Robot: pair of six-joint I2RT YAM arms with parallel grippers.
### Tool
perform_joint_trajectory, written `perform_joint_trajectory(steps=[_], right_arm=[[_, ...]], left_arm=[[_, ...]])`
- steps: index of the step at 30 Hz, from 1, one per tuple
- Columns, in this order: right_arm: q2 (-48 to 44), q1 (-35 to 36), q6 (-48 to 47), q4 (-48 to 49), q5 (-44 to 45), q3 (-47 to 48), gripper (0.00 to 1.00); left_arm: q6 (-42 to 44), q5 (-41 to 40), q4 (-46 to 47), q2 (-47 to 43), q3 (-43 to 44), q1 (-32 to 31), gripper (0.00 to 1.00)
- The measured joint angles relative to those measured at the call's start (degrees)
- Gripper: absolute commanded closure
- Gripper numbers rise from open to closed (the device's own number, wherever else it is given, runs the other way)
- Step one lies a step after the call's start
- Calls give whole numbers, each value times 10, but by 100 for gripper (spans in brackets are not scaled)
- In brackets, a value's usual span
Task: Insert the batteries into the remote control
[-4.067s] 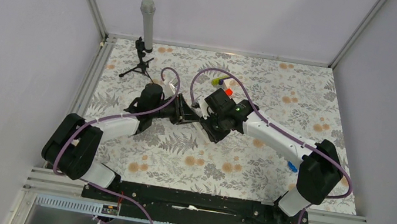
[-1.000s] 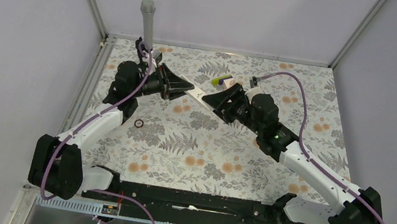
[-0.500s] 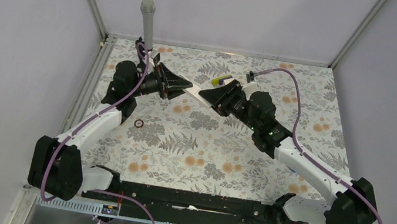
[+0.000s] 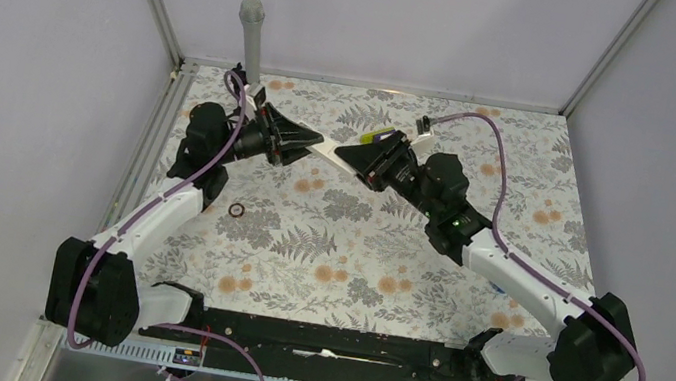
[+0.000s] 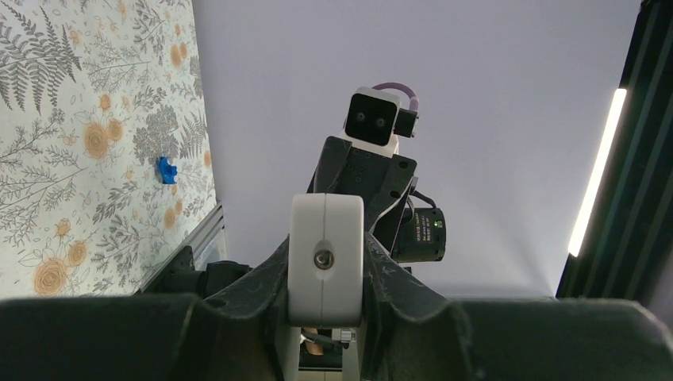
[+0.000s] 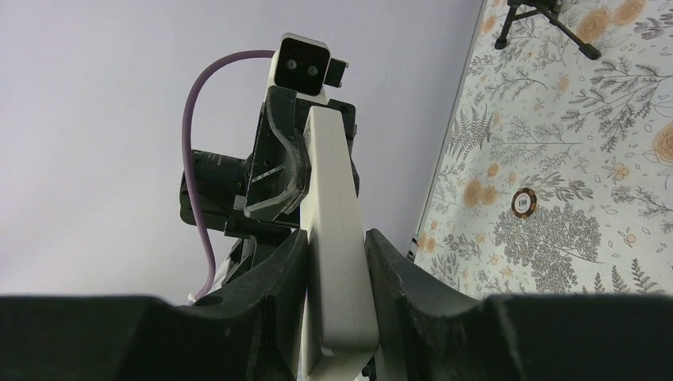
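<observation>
reaching in from the near corners to the far middle of the worktop (image 4: 355, 254), forearms stretched long, wrists turned to face each other tip to tip. holding the remote control (image 4: 328, 152) lifted off the surface, as a white bridge between. gripped at one end by the left fingers (image 5: 255, 282), closed on it; gripped at the other end by the right fingers (image 6: 278, 274), touching both its flat sides.
</observation>
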Motion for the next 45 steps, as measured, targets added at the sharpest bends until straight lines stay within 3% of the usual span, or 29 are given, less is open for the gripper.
perform_joint_trajectory(steps=[13, 17, 21, 24, 26, 29, 37, 45], right_arm=[[59, -12, 16, 59, -35, 20, 79], [73, -16, 16, 68, -39, 28, 77], [76, -17, 12, 65, -43, 31, 54], [68, -14, -20, 38, -44, 31, 20], [58, -9, -52, 5, -44, 31, 9], [33, -8, -110, -40, -53, 31, 2], [-14, -31, -241, -79, -231, 74, 1], [52, -32, -338, -134, -374, 133, 27]], left_arm=[[3, -29, -14, -4, 0, 11, 100], [5, -41, -16, -4, 0, 12, 100], [18, -39, -20, -5, 0, 16, 100], [44, -18, -38, -7, 6, 19, 100], [67, 7, -47, -10, 10, 22, 100], [102, 37, -53, -13, 16, 33, 100], [272, 110, -175, -20, 69, 47, 100], [366, 187, -205, -46, 94, 46, 100]])
